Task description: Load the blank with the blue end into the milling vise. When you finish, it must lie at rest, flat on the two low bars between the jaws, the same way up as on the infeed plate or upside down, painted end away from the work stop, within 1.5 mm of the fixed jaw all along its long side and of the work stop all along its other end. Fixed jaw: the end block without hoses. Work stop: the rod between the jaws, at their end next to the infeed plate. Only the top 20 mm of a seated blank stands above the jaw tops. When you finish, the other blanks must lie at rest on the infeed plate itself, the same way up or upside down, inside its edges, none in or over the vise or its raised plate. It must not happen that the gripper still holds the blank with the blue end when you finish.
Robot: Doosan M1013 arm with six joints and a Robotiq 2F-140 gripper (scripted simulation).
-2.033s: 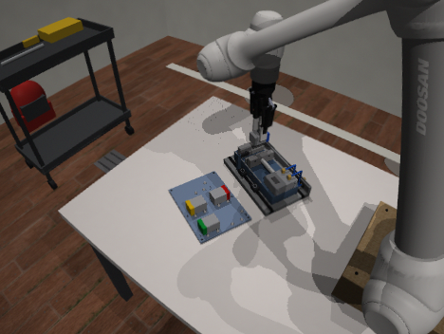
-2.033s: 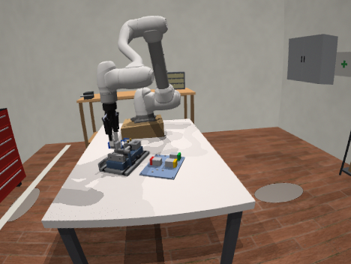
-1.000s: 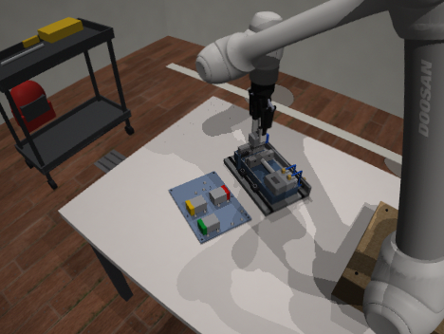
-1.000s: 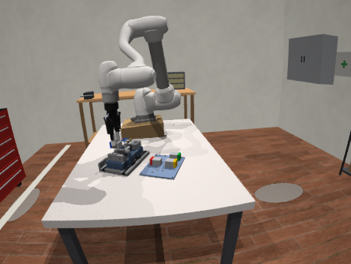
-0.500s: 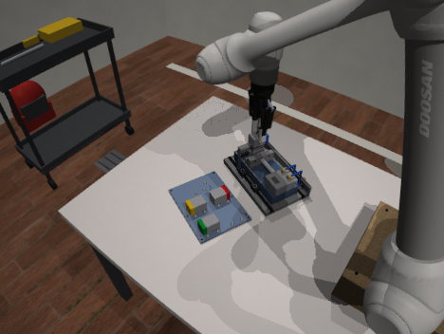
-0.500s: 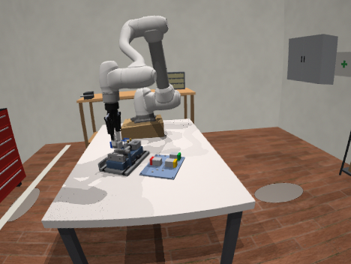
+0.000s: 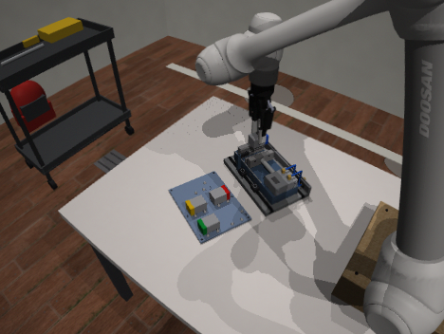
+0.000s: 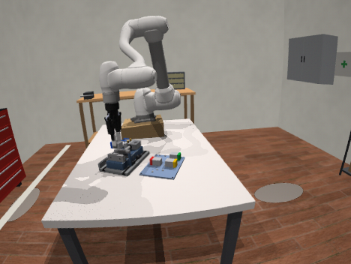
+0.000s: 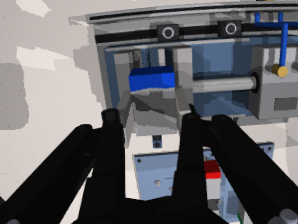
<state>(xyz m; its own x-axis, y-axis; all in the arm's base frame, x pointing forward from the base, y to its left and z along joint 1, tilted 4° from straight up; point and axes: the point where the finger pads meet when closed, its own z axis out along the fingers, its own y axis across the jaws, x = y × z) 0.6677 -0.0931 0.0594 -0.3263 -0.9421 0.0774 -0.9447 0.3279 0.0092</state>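
My gripper (image 7: 259,132) (image 8: 117,137) (image 9: 154,100) is shut on the grey blank with the blue end (image 7: 254,139) (image 8: 119,144) (image 9: 152,83). It holds the blank level, low over the vise (image 7: 267,178) (image 8: 122,160) (image 9: 220,63), at the end with the fixed jaw (image 7: 245,153). The blue end points away from the infeed plate (image 7: 182,198) (image 8: 160,173) (image 9: 154,171). I cannot tell whether the blank touches the vise. The jaw with blue hoses (image 7: 281,181) (image 9: 282,90) is at the vise's other end.
Three other blanks lie on the infeed plate: red-ended (image 7: 219,195) (image 8: 154,161), yellow-ended (image 7: 196,205) (image 8: 171,163) and green-ended (image 7: 209,223) (image 8: 175,156). A black cart (image 7: 57,85) stands beside the table on the left. The arm's wooden base (image 7: 367,251) (image 8: 143,129) sits at the table's edge.
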